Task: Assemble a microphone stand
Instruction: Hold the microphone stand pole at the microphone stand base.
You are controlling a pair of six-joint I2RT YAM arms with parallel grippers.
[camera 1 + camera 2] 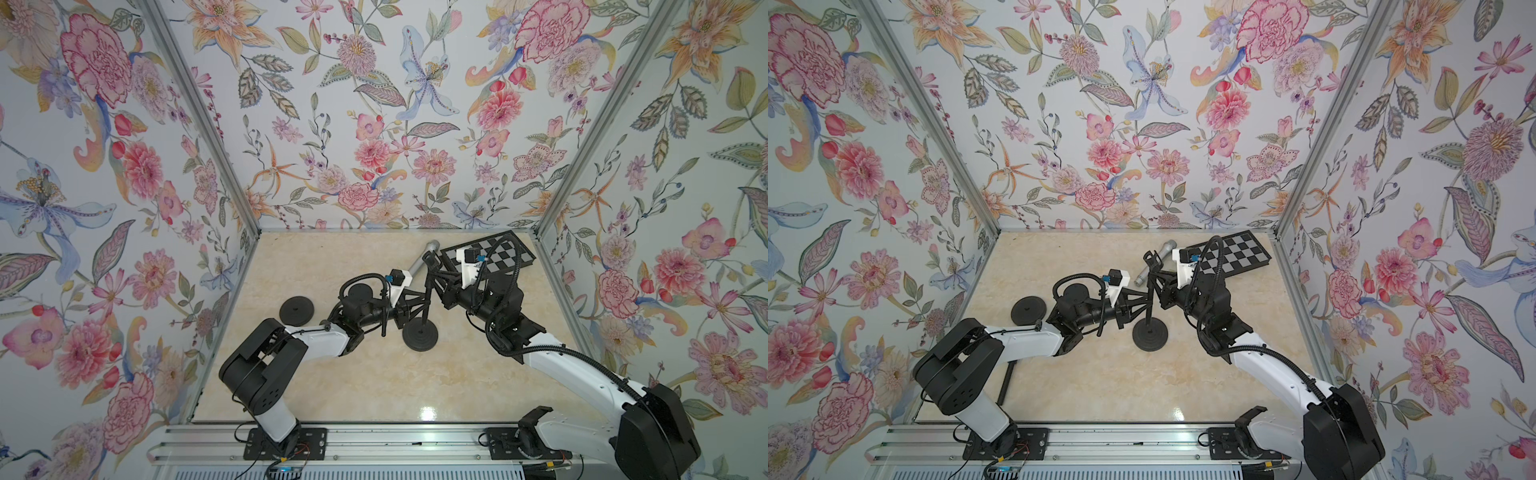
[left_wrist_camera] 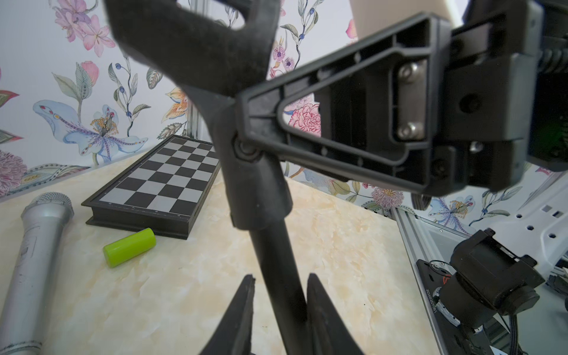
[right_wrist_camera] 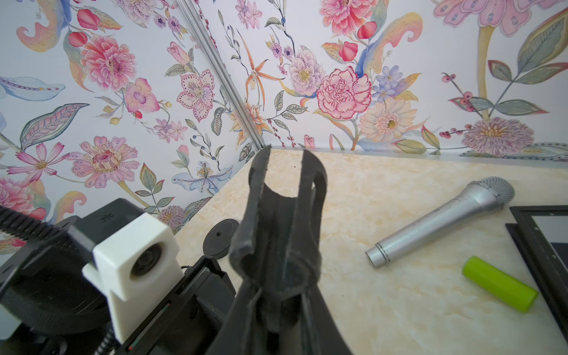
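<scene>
Closest to the left wrist camera is the pole of the microphone stand, which passes between the two fingers of the left end effector. Its jaws are partly open around the pole, at about the middle of its height. Higher on the same pole sits the microphone clip, a black forked holder with its open side up. The right end effector is closed tight on the joint under this clip, and it alone holds the stand. In both top views the stand is near the middle of the bench, on its round base, which lies flat on the surface.

The microphone, silver with a mesh head, lies on its side on the bench behind the stand, apart from the clip. A green cylinder lies just beside the chessboard case, between the case and the microphone. The case is closed and lies flat in the far right corner, so what is inside it cannot be seen. A second black disc lies flat to the left of the stand, near the left arm. In a top view a thin black rod lies on the bench, partly under the left arm.
</scene>
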